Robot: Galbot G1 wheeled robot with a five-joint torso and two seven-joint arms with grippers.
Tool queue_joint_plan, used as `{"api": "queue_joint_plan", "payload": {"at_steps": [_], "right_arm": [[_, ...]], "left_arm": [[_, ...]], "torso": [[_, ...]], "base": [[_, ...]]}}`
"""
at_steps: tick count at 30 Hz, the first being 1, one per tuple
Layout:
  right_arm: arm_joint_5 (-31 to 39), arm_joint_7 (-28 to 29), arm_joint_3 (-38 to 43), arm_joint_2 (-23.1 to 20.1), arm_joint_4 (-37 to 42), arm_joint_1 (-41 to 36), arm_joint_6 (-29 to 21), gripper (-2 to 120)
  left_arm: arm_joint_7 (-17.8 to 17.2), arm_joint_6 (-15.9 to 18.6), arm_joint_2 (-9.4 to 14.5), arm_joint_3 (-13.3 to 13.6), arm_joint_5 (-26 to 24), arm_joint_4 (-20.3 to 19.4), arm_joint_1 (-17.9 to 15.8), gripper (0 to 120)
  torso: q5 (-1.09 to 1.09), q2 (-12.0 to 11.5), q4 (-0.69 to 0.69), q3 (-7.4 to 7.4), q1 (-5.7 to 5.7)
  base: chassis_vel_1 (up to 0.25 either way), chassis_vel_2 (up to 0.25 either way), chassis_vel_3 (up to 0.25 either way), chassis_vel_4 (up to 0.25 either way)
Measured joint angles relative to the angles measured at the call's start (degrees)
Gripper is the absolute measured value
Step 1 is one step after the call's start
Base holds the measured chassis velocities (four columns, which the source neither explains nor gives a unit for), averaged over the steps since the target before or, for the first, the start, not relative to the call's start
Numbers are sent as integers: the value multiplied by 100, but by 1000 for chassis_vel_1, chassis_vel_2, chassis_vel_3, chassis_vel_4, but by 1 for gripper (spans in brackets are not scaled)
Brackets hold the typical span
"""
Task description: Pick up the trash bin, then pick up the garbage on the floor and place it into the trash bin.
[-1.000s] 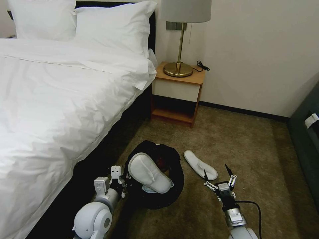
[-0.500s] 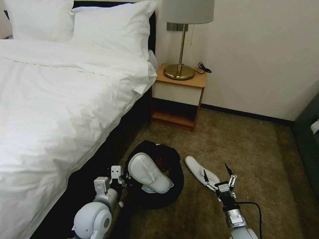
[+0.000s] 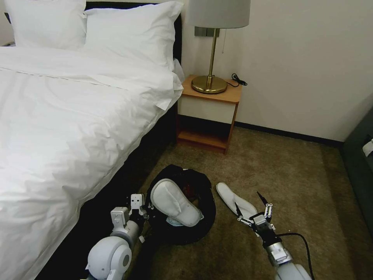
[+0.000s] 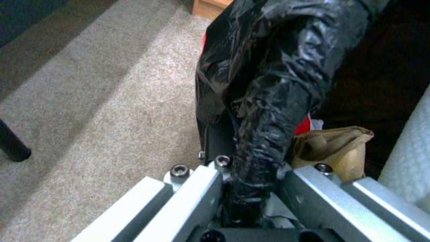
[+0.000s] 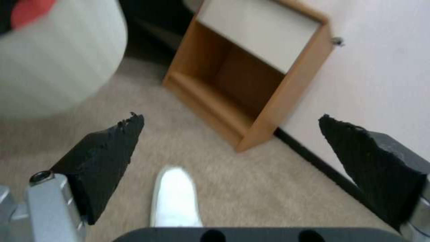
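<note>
The trash bin [image 3: 202, 225], lined with a glossy black bag, hangs low beside the bed. My left gripper [image 3: 140, 209] is shut on its near rim. The left wrist view shows the black bag rim [image 4: 264, 134] pinched in the left gripper [image 4: 251, 178]. Inside the bin lie a white slipper [image 3: 174, 202], a brown paper bag [image 4: 334, 144] and something red [image 4: 305, 121]. A second white slipper [image 3: 229, 196] lies on the carpet right of the bin. My right gripper [image 3: 247, 200] is open just above that slipper's near end, and the slipper [image 5: 174, 198] shows between the open right gripper [image 5: 230, 122] fingers.
The bed [image 3: 58, 128] with its dark base runs along the left. A wooden nightstand [image 3: 208, 116] with a brass lamp [image 3: 210, 83] stands against the far wall. A dark sofa edge [image 3: 359, 175] is at the right. Open carpet [image 3: 287, 179] lies beyond the slipper.
The camera shifted slightly, so the room sits lower in the picture. My right gripper has moved a little lower over the floor slipper's near end. The left gripper still holds the bin.
</note>
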Motion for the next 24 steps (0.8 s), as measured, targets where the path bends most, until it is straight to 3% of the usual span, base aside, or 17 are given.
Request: {"api": "queue_joint_plan", "payload": {"at_steps": [9,17,24], "right_arm": [[543,-833,-338,-310,-962,746,-89,100],[631,-1149,-805,-28,-2384,1847,19,100],[632,-1193,-992,226,-2961,2317,53,100]], "left_arm": [[38,-6,-67,97,36,181,-250,0],[41,-10,-141,67,48,387,-424,0],[44,-18,-129,44,47,403,-453,0]], "torso": [[0,0,-2,1,0],[0,0,0,1,0],[-1,0,1,1,0]], "base": [[0,0,0,0],[0,0,0,0],[0,0,0,0]]}}
